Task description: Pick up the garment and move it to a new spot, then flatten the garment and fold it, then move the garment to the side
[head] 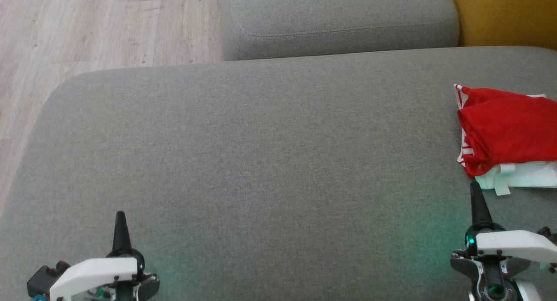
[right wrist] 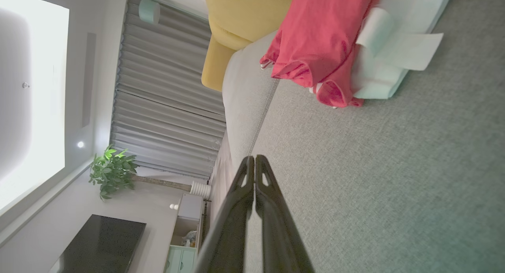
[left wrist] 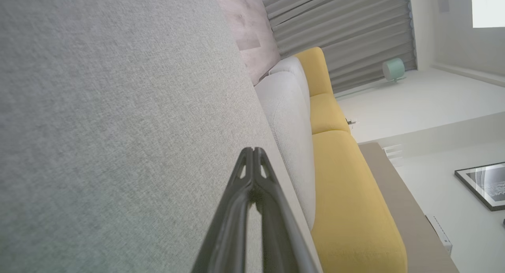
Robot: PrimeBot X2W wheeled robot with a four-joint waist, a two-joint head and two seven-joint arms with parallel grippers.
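Nearest, the left gripper [head: 120, 217] sits low at the left and the right gripper [head: 476, 190] low at the right, both over the grey seat [head: 261, 140]. In each wrist view the two dark fingers are pressed together tip to tip with nothing between them: left [left wrist: 253, 152], right [right wrist: 255, 160]. Just beyond the right gripper's tip, at the seat's right edge, lies the garment [head: 504, 127], red and bunched in soft folds, resting partly on a pale cloth [head: 531, 175] that pokes out at its near side. The gripper is close to the cloth but apart from it. Farther back are a grey cushion [head: 339, 22], a yellow cushion [head: 504, 14] and a wood floor [head: 87, 31].
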